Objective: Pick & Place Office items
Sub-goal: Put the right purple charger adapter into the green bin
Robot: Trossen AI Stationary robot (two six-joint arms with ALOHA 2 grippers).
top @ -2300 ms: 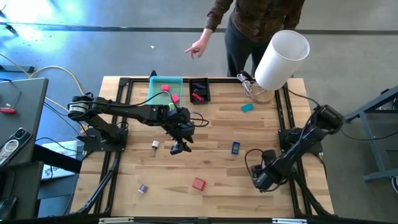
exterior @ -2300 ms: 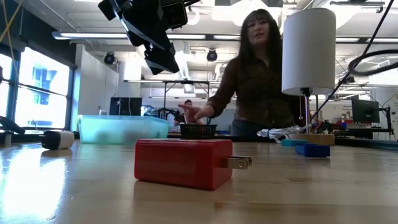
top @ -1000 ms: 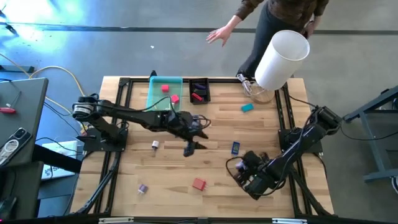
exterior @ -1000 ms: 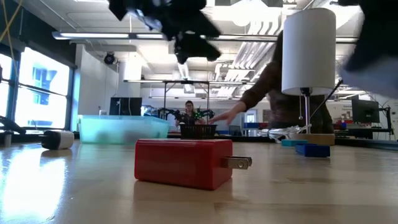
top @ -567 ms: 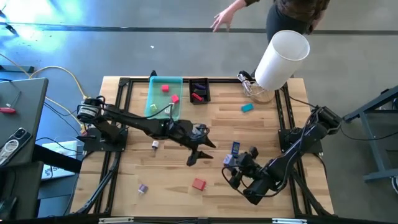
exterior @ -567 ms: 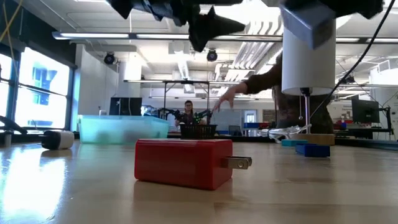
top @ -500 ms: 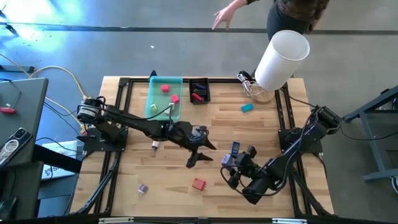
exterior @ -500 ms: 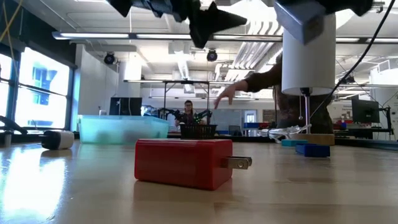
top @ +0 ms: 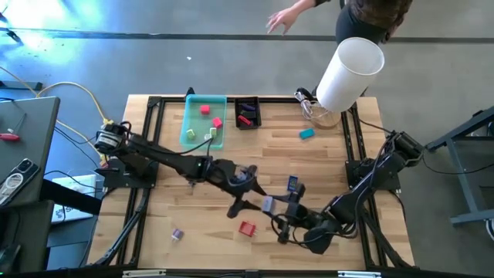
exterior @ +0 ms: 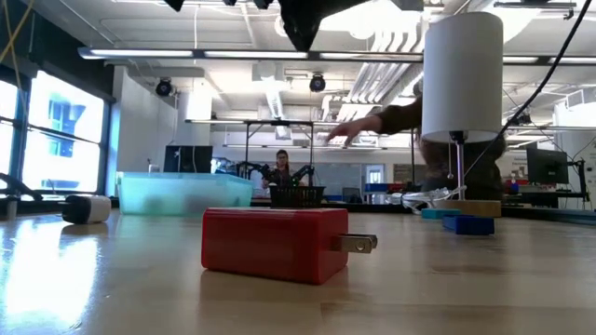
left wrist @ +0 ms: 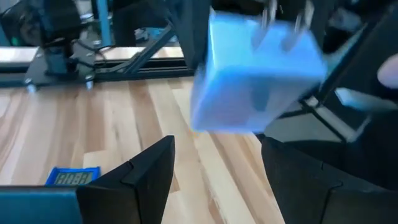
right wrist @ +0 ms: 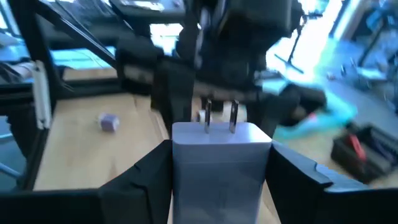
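Both arms have closed in on each other since a second ago. The right gripper (right wrist: 221, 180) is clamped on a pale plug block (top: 268, 205) and now sits near the worktop's front-middle, just beside the red plug block (top: 246, 228). The left gripper (top: 238, 206) has slid over to face it, fingers (left wrist: 140, 180) spread with nothing between them. The blue piece (top: 292, 184) hasn't moved.

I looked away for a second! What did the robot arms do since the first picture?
The right gripper swung left across the table, carrying a pale plug block. The left gripper, open, reached toward the middle to meet it. The red plug, blue piece and teal tray stayed put.
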